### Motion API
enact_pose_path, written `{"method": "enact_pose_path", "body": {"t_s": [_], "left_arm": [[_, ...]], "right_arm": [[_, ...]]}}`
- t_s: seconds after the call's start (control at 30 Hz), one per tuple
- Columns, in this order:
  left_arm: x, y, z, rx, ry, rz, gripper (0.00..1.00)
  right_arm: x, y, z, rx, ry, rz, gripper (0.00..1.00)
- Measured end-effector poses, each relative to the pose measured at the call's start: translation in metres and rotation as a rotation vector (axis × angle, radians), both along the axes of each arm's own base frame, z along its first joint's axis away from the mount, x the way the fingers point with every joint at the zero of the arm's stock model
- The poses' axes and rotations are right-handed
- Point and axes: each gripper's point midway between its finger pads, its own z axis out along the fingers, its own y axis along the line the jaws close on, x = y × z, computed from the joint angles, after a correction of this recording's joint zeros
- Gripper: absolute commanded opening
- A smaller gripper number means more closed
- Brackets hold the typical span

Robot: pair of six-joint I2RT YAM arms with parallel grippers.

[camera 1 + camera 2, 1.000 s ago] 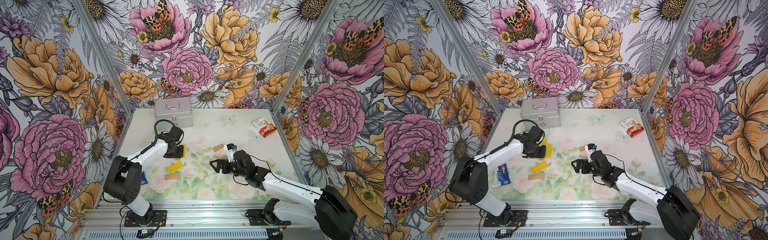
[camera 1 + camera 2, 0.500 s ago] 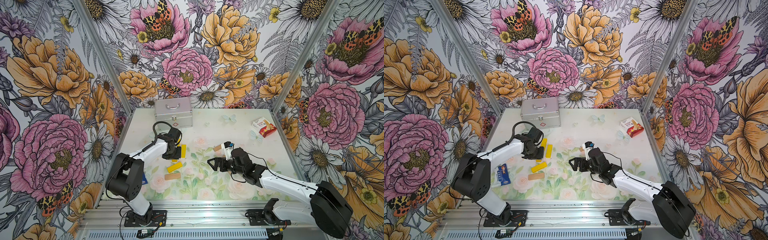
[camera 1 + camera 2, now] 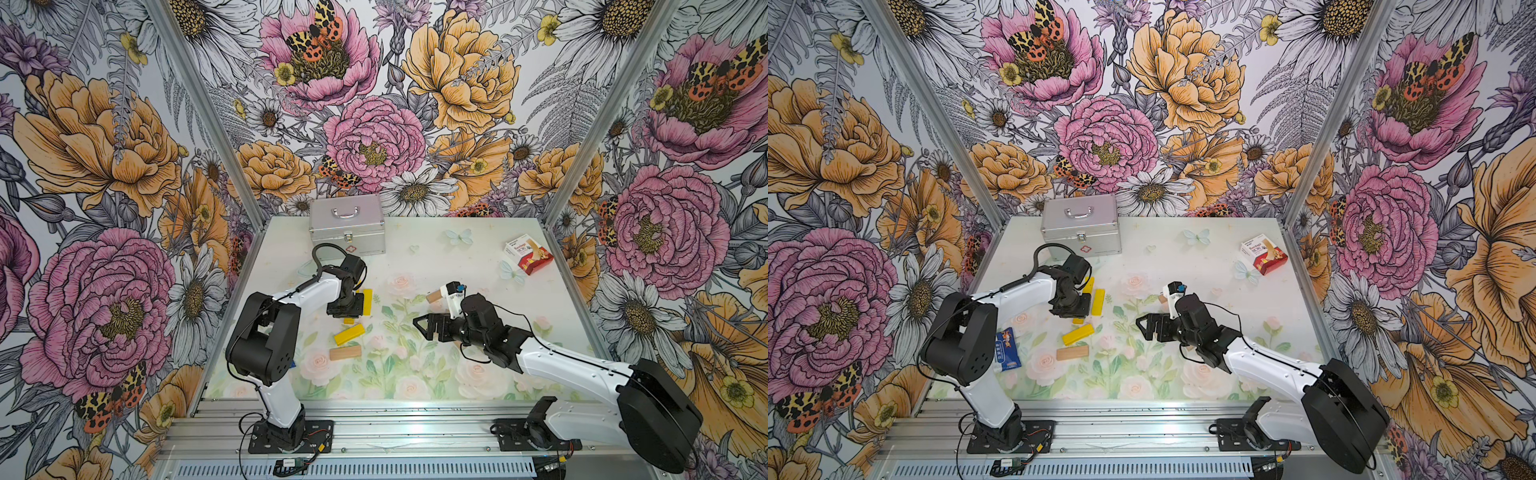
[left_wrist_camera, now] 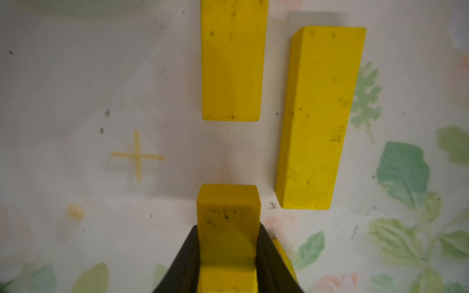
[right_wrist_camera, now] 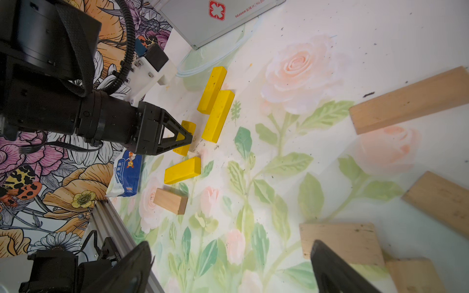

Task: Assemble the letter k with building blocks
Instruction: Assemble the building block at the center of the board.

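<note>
yellow block gripped, case shut

silver case stands closed at the worktop's far edge, toward the far left corner, its inside hidden. a red-and-white carton lies near the far right corner. left gripper is clenched on a yellow block, just short of two yellow blocks lying side by side. a fourth yellow block and a wooden block lie nearer the front edge. right gripper is spread wide, released, beside pale wooden blocks mid-worktop.
</note>
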Motion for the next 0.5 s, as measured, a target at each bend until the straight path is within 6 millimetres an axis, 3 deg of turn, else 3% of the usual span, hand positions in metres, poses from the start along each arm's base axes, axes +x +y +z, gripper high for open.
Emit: {"method": "enact_pose_path", "body": {"t_s": [0.33,0.5], "left_arm": [[0.011,-0.004,-0.002,0.004,-0.002,-0.006,0.28],[0.011,-0.004,-0.016,0.018,0.033,-0.007,0.28]], "right_arm": [[0.000,0.000,0.000,0.000,0.000,0.001,0.99],[0.002,0.002,-0.004,-0.008,0.012,0.002,0.99]]}}
